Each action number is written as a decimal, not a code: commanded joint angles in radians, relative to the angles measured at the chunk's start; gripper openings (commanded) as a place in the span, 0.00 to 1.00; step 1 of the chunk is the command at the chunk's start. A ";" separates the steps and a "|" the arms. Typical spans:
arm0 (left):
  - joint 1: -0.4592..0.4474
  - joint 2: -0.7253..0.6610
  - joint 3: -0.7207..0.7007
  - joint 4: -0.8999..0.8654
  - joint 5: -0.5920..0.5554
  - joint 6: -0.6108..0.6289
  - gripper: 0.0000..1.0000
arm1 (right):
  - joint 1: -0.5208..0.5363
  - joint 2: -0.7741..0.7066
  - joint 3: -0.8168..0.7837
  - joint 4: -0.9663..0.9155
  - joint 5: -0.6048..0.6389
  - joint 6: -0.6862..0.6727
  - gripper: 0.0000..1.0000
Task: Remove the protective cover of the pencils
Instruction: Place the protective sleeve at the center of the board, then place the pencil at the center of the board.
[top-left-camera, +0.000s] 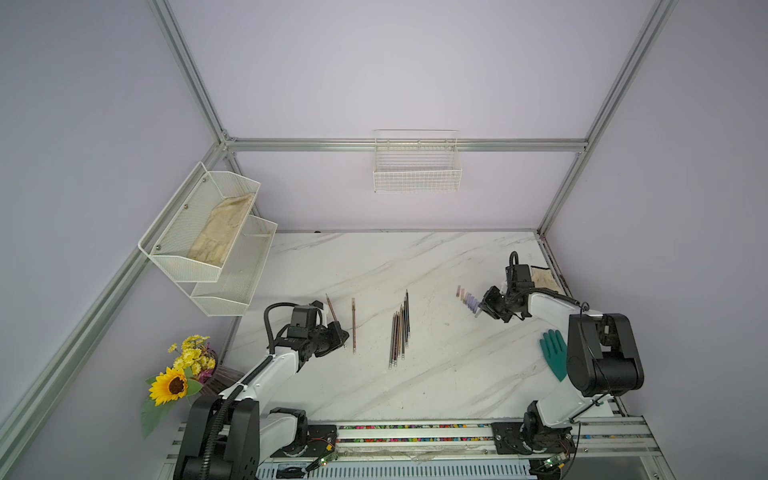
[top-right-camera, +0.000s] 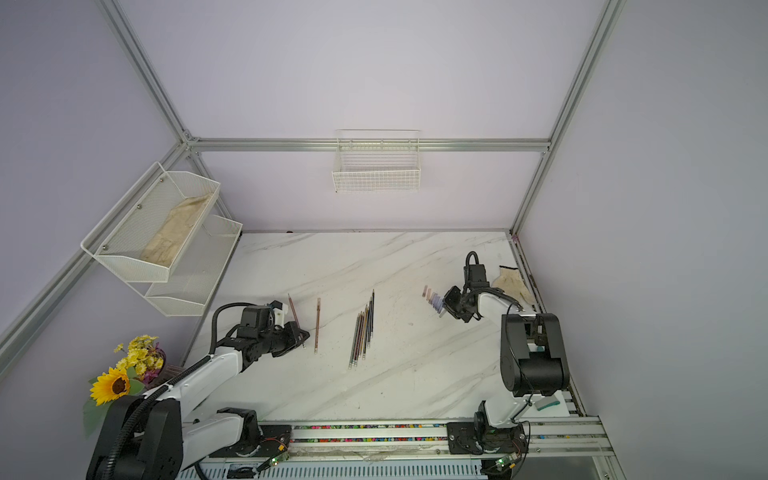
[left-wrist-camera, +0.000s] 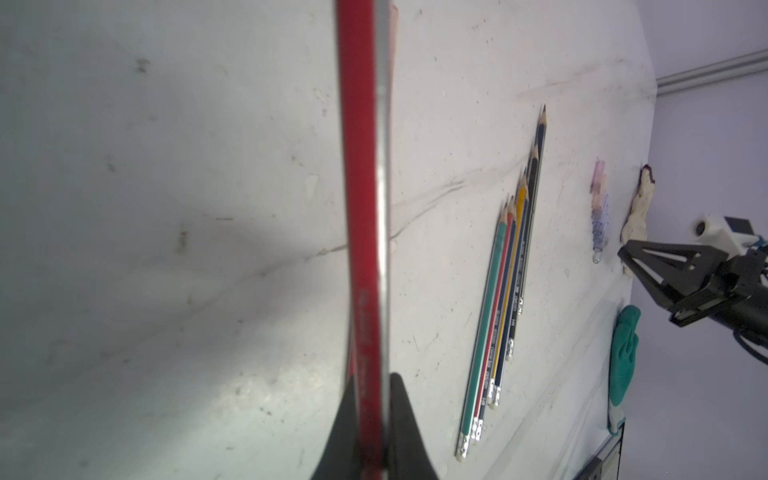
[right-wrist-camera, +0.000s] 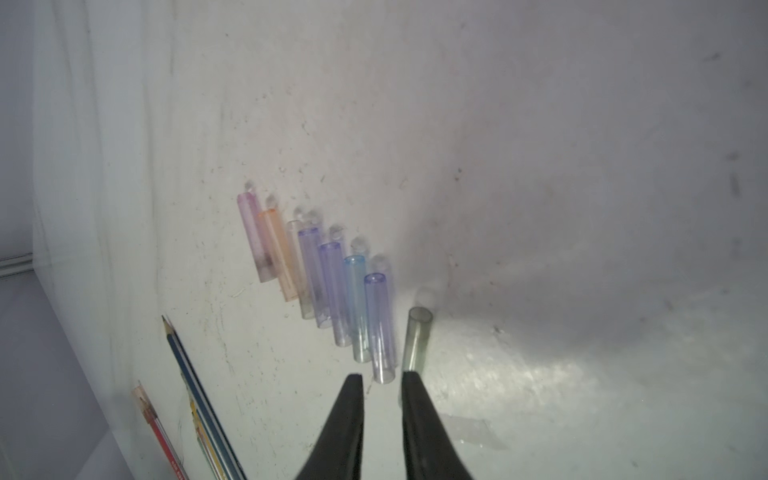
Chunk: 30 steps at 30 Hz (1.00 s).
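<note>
My left gripper (top-left-camera: 344, 337) (left-wrist-camera: 370, 378) is shut on a red pencil (left-wrist-camera: 365, 208), which slants away from it toward the back of the table (top-left-camera: 332, 311). Beside it lies a single pencil (top-left-camera: 353, 326) with a clear cover on its tip (right-wrist-camera: 143, 401). Several bare pencils (top-left-camera: 400, 332) (left-wrist-camera: 505, 291) lie bundled mid-table. A row of tinted transparent covers (right-wrist-camera: 332, 282) (top-left-camera: 467, 298) lies at the right. My right gripper (right-wrist-camera: 382, 376) (top-left-camera: 480, 311) hovers at the near end of that row, jaws a little apart with nothing between them. A greyish cover (right-wrist-camera: 417, 336) lies just past one fingertip.
A teal glove (top-left-camera: 552, 353) lies near the right arm's base and a white glove (top-right-camera: 513, 282) at the table's right edge. Artificial flowers (top-left-camera: 178, 374) stand off the left edge. Mesh shelves (top-left-camera: 208, 232) and a wire basket (top-left-camera: 417, 166) hang on the walls.
</note>
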<state>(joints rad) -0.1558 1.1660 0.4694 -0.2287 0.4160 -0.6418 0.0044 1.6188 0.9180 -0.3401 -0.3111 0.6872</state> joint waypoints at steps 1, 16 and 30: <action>-0.102 0.028 0.117 -0.027 -0.037 0.033 0.00 | -0.004 -0.077 0.019 0.016 -0.012 -0.031 0.21; -0.343 0.365 0.352 -0.052 -0.010 0.108 0.00 | 0.001 -0.243 -0.137 0.162 -0.255 -0.154 0.22; -0.378 0.379 0.329 -0.038 -0.053 0.041 0.14 | 0.002 -0.241 -0.123 0.149 -0.278 -0.176 0.23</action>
<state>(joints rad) -0.5270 1.5562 0.7444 -0.2821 0.3740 -0.5831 0.0036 1.3750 0.7849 -0.2089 -0.5739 0.5335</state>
